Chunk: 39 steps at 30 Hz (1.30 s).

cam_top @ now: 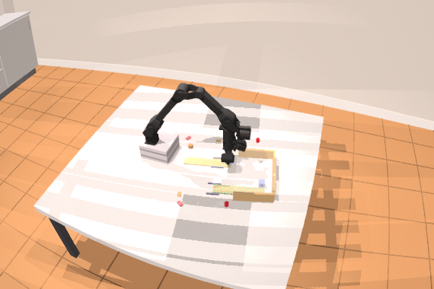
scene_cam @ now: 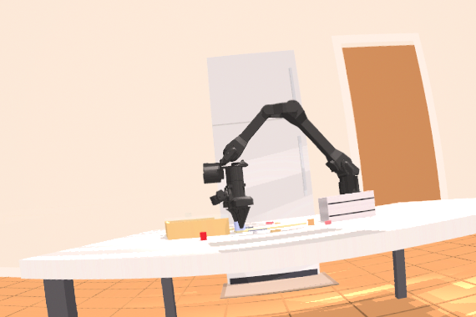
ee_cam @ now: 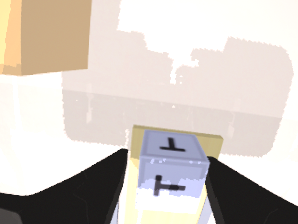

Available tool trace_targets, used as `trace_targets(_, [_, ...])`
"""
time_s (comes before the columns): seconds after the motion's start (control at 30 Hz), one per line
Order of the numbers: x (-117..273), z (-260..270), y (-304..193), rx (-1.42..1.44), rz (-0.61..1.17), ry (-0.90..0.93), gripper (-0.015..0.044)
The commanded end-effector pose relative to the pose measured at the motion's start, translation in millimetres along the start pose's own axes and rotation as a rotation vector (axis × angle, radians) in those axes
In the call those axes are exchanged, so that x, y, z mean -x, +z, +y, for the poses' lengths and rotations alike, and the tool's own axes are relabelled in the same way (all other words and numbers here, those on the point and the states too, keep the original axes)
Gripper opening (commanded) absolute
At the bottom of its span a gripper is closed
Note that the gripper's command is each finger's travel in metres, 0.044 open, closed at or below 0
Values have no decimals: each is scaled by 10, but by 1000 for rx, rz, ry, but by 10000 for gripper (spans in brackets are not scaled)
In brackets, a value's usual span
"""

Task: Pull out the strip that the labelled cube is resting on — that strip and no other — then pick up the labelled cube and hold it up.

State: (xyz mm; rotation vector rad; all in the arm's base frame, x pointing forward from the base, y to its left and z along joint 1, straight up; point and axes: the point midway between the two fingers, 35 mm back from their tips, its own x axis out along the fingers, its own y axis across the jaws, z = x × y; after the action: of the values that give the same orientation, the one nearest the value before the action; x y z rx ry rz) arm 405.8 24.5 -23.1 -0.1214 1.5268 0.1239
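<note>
A pale blue cube (ee_cam: 172,172) (scene_cam: 236,225) with a dark T on two faces sits on the end of the plain yellow strip (cam_top: 202,162) (ee_cam: 129,215). My gripper (cam_top: 228,163) (scene_cam: 240,226) (ee_cam: 166,159) points down and is partly open, a finger on each side of the cube. In the wrist view the right finger meets the cube's edge, and a gap shows at the left finger. A second blue cube (cam_top: 261,182) is by the inner end of the green-and-yellow patterned strip (cam_top: 237,189); its label cannot be read.
Tan low walls (cam_top: 254,196) (scene_cam: 196,228) (ee_cam: 55,37) stand on three sides past the strips. Dark rails (cam_top: 217,167) (cam_top: 212,193) flank both strips. Small red (cam_top: 257,140) (cam_top: 226,204) (scene_cam: 203,235) and orange (cam_top: 190,146) (cam_top: 179,194) pieces lie around. The striped block (cam_top: 159,150) (scene_cam: 348,205) carries the arm base.
</note>
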Motion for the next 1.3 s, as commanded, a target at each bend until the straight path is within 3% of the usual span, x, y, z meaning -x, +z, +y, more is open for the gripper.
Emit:
trace_targets(0.0, [6, 0, 3, 0, -1, 0, 145])
trace_targets(0.23, [6, 0, 3, 0, -1, 0, 98])
trace_targets(0.37, [27, 2, -19, 0, -1, 0, 0])
trace_targets(0.87, [405, 58, -572, -6, 6, -3, 0])
trace_targets(1.27, [420, 86, -867, -6, 8, -3, 0])
